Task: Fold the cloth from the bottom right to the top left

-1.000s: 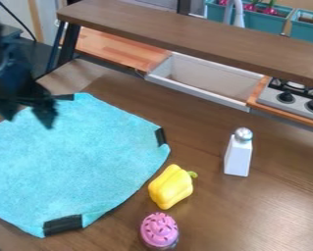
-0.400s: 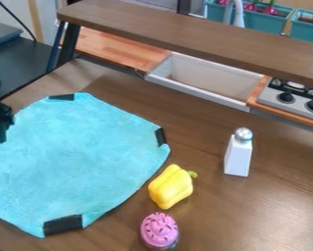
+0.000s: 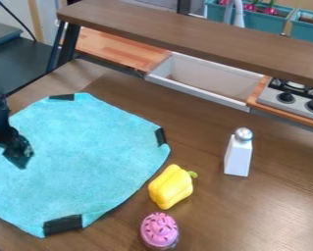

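One cloth (image 3: 87, 157), bright turquoise with a soft, slightly mottled nap, lies spread flat on the left part of the bench (image 3: 270, 211), its left side running out of view. Its outline is rounded and uneven, bluntly cornered at the top and bottom. Three black strips (image 3: 62, 224) mark its rim: one at the top, one at the right and one at the bottom.

The black pincer (image 3: 16, 156) hangs over the cloth's left part, near the view's left edge. It is open, though how far I cannot tell, and has hold of nothing.

Just beside the cloth's lower right edge lies one yellow pepper (image 3: 170, 187) with a green stem; just below it in the view is one pink cupcake (image 3: 159, 230) with dark sprinkles. One white shaker (image 3: 238, 157) with a silvery top stands upright, well apart to the right.

Behind, one long brown shelf (image 3: 185, 33) crosses above one pale sink (image 3: 208, 81) and one grey stove (image 3: 280, 98) with two dark knobs (image 3: 286, 97) in view.
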Robot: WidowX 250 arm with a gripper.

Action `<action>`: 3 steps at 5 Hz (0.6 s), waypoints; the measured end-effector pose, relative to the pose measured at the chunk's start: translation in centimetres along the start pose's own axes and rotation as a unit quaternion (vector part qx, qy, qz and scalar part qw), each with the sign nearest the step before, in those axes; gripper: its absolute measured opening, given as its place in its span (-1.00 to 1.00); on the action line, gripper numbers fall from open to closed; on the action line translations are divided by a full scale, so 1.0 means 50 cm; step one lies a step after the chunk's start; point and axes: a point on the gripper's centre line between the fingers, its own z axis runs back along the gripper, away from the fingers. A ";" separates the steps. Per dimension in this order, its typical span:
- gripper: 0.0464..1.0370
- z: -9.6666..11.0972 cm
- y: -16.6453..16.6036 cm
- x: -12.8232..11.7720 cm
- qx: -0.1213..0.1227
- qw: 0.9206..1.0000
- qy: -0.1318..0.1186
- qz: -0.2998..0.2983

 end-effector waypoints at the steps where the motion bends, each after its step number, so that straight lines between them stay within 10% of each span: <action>1: 0.93 -0.002 -0.047 -0.011 -0.067 0.993 -0.014 -0.096; 3: 0.93 -0.016 -0.122 -0.053 -0.162 0.944 0.005 -0.288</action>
